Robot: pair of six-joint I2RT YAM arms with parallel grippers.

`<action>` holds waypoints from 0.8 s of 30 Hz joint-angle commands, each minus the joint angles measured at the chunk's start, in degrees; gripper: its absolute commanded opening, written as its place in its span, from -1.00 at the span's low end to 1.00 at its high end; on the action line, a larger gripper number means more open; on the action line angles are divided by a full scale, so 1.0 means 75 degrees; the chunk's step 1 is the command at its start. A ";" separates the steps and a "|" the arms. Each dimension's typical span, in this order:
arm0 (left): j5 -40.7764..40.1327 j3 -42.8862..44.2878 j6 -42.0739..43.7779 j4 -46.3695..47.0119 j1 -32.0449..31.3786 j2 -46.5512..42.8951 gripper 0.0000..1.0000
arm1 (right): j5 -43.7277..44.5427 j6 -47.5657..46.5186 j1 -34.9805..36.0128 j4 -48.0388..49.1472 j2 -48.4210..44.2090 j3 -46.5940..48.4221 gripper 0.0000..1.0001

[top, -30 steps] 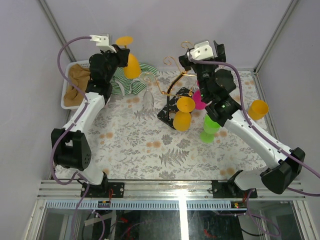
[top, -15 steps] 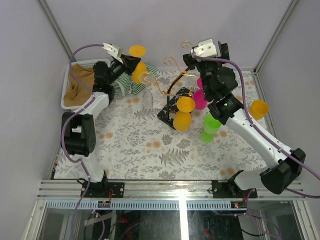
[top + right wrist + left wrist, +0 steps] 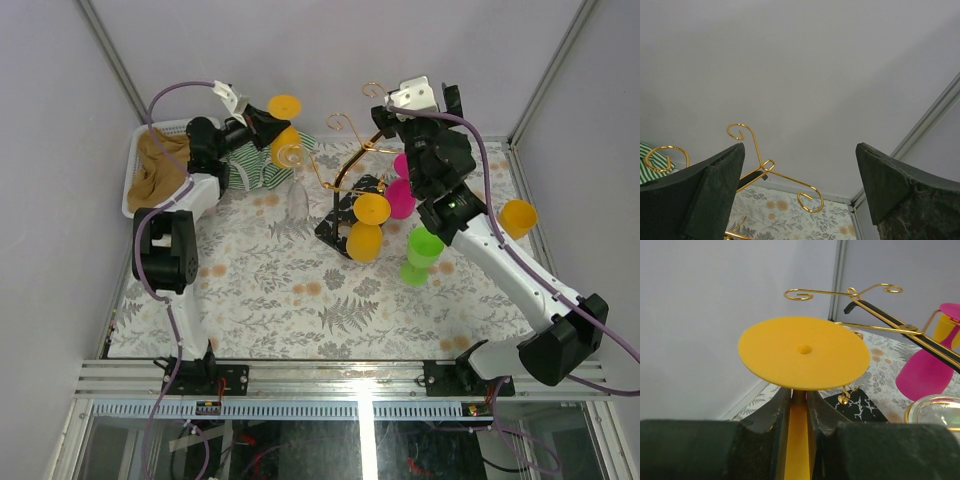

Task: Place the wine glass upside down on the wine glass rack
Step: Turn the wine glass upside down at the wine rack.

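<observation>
Up at the back left of the flower-patterned desk (image 3: 280, 290), we are holding the orange plastic wine glass (image 3: 804, 352) in our left hand (image 3: 799, 400). Its fingers are pinching the thin stem just under the round foot. The foot is facing up, so the glass is hanging bowl-down, just left of the thin gold wire rack on its black speckled base (image 3: 345, 165). We cannot tell whether it is touching a hook. Our right hand (image 3: 799, 150) is hovering by the upper curled hooks with its fingers spread wide, gripping nothing.

We are judging this to be the hanging step. To do it well, we are wanting the foot level and slightly above a free arm. Then we are sliding the stem sideways into the wire gap until the foot is resting on the wires. A clear glass (image 3: 295, 195) is hanging close by, so we are favouring a slow approach. We are letting go only once the rack is carrying the weight.
</observation>
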 commanded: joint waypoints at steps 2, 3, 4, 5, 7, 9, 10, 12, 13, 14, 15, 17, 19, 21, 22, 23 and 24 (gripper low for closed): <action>0.0797 0.0291 -0.0697 0.1576 -0.0010 0.0453 -1.00 | -0.0077 -0.0136 -0.0077 0.0100 0.0149 0.0363 0.98; 0.0884 0.0311 -0.0788 0.1690 -0.0015 0.0520 -1.00 | -0.0077 -0.0141 -0.0082 0.0085 0.0163 0.0379 0.98; 0.0943 0.0345 -0.0851 0.1767 -0.0009 0.0603 -1.00 | -0.0088 -0.0144 -0.0083 0.0065 0.0174 0.0396 0.98; 0.0994 0.0372 -0.0903 0.1818 -0.0012 0.0671 -1.00 | -0.0105 -0.0148 -0.0083 0.0050 0.0187 0.0395 0.98; 0.1092 0.0463 -0.1072 0.1954 -0.0016 0.0792 -1.00 | -0.0123 -0.0147 -0.0083 0.0026 0.0200 0.0404 0.98; 0.1126 0.0531 -0.1207 0.2068 -0.0020 0.0878 -1.00 | -0.0202 -0.0038 -0.0082 -0.0039 0.0212 0.0411 0.98; 0.1133 0.0542 -0.1221 0.2084 -0.0033 0.0904 -1.00 | -0.0237 0.0049 -0.0083 -0.0109 0.0206 0.0436 0.98; 0.1113 0.0549 -0.1197 0.2079 -0.0043 0.0915 -1.00 | -0.0498 0.0321 -0.0083 -0.0295 0.0222 0.0494 0.98; 0.1102 0.0559 -0.1188 0.2087 -0.0042 0.0932 -1.00 | -0.0591 0.0420 -0.0083 -0.0386 0.0234 0.0539 0.98; 0.1115 0.0587 -0.1195 0.2077 -0.0056 0.0955 -1.00 | -0.0671 0.0511 -0.0086 -0.0463 0.0255 0.0569 0.98; 0.1127 0.0647 -0.1198 0.2062 -0.0071 0.0990 -1.00 | -0.0748 0.0577 -0.0083 -0.0576 0.0278 0.0611 0.98; 0.1213 0.0778 -0.1113 0.1920 -0.0134 0.1081 -1.00 | -0.0868 0.0685 -0.0084 -0.0781 0.0341 0.0733 0.98; 0.1281 0.0910 -0.0938 0.1688 -0.0234 0.1157 -1.00 | -0.0947 0.0788 -0.0083 -0.0919 0.0384 0.0837 0.98; 0.1320 0.1016 -0.0772 0.1494 -0.0352 0.1226 -1.00 | -0.1007 0.0839 -0.0083 -0.0946 0.0371 0.0836 0.98; 0.1331 0.1058 -0.0739 0.1457 -0.0402 0.1268 -1.00 | -0.1028 0.0849 -0.0076 -0.0942 0.0365 0.0810 0.98; 0.1340 0.1097 -0.0715 0.1443 -0.0453 0.1302 -1.00 | -0.1033 0.0839 -0.0082 -0.0941 0.0365 0.0807 0.98; 0.1360 0.1149 -0.0697 0.1417 -0.0509 0.1347 -1.00 | -0.1038 0.0837 -0.0083 -0.0953 0.0365 0.0804 0.98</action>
